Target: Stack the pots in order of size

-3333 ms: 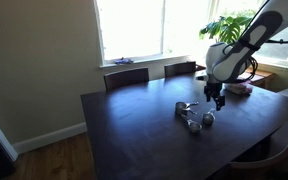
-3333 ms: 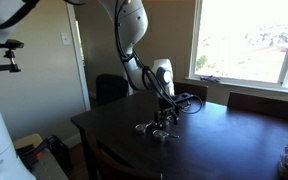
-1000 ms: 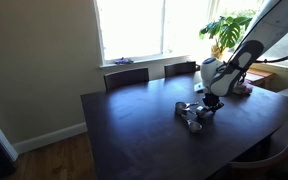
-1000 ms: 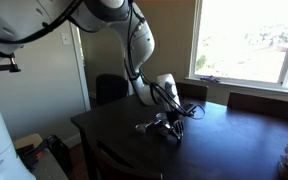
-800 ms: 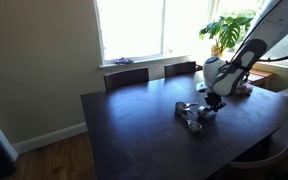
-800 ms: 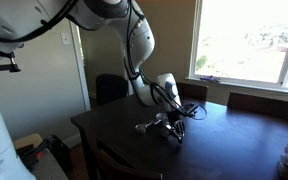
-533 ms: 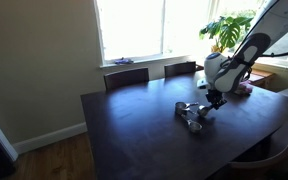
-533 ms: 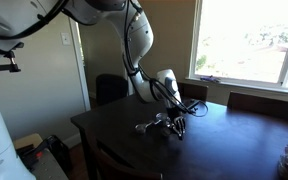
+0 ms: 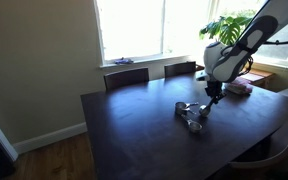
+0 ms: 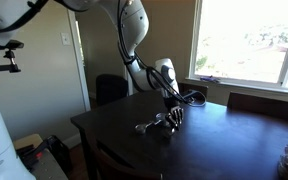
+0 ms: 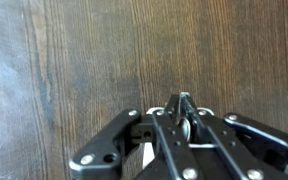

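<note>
The white jointed robot arm (image 9: 246,38) reaches down from the frame's upper right. Its black gripper (image 9: 211,98) points downward, fingers (image 11: 174,112) pressed together.

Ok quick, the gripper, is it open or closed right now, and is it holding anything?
Gripper: closed, jaws pressed together above the table; the handle of something metal is pinched between them.
</note>
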`<control>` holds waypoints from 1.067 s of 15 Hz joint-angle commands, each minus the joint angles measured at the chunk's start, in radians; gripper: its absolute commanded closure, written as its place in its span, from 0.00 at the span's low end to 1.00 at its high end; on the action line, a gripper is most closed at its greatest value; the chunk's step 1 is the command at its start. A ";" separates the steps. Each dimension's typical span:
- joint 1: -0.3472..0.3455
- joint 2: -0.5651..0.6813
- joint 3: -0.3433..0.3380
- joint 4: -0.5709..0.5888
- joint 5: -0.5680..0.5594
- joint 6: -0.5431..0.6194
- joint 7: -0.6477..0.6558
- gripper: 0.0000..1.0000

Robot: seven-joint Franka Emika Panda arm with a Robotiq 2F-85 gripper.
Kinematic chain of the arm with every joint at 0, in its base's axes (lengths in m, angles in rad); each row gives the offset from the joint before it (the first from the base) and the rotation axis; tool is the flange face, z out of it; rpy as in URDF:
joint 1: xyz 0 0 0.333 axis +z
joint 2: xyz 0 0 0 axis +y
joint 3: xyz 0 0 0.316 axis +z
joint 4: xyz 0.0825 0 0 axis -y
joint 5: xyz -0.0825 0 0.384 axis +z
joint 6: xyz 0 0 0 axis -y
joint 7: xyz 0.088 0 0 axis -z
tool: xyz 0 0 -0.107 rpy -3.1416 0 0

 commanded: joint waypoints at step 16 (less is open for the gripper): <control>-0.007 -0.119 0.082 -0.074 0.061 -0.093 -0.011 0.92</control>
